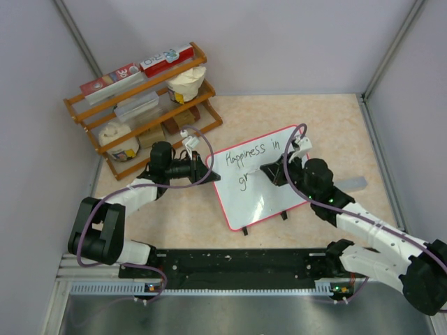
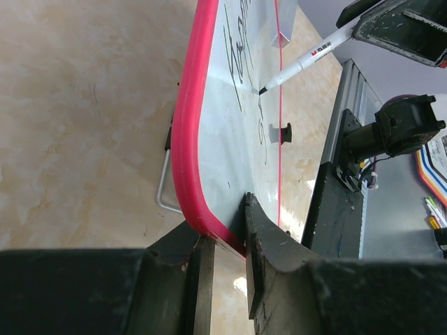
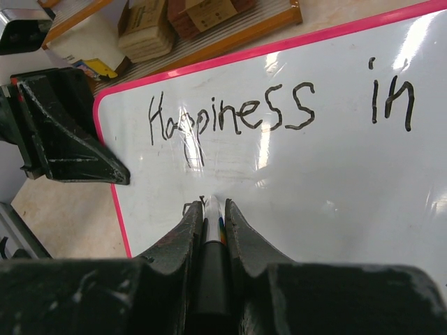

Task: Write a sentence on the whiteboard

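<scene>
Pinches the mid-table whiteboard (image 1: 262,199) by its rim in the barely parted left gripper (image 2: 227,216), clamps the marker (image 2: 314,56) tight in the right gripper (image 3: 211,209) (sentence (image 3: 230,115) at "gr"), risks a skewed stroke from any slip.

One whiteboard (image 1: 258,188) is counted on the table (image 1: 335,132), and two black feet (image 1: 245,230) are seen along its near edge. In the sentence (image 1: 246,157), two whole words and the start of a third are counted. One marker (image 2: 307,59) is seen. Two grippers are counted, the left gripper (image 1: 208,171) and the right gripper (image 1: 272,171). One wooden rack (image 1: 143,105) is counted at the table's far left corner. On it, two red and white boxes (image 1: 166,59) and two white tubs (image 1: 187,82) are made out.
</scene>
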Motion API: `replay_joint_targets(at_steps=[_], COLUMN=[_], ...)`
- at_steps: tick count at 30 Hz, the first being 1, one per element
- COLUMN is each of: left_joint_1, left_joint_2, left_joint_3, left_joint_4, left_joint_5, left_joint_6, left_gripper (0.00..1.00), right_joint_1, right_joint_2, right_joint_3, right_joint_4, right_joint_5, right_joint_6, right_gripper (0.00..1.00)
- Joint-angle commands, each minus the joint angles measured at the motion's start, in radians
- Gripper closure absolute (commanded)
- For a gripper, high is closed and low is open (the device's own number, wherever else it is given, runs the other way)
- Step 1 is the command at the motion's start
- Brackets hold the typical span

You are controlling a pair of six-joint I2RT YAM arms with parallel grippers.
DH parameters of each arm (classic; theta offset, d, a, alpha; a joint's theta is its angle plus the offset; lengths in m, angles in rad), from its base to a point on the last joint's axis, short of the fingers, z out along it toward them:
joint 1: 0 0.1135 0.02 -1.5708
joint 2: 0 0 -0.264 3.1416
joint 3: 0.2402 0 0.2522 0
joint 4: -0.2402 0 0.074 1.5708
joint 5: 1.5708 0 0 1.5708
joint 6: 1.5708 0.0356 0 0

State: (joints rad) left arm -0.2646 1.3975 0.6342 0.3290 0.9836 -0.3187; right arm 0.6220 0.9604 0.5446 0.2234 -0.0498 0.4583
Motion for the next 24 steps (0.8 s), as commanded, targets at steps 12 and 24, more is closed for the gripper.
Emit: replay_joint_targets(at_steps=[12, 24], left_joint_1=[-0.028, -0.028], left_joint_2=[0.009, 0.009], left_joint_3=[-0.021, -0.021], left_joint_4=[-0.044, -0.047], left_joint_5=[-0.051, -0.049], left_joint_6=[0.156, 0.156], left_gripper=[1.0, 1.0], right_joint_1=[-0.019, -0.018], right_joint_2=[-0.037, -0.104], right_joint_3=[-0.012, 0.006], right_joint_4=[-0.012, 0.011], right_joint_5=[0.01, -0.021], right_joint_6=[-0.015, 0.023], right_gripper=[1.0, 1.0])
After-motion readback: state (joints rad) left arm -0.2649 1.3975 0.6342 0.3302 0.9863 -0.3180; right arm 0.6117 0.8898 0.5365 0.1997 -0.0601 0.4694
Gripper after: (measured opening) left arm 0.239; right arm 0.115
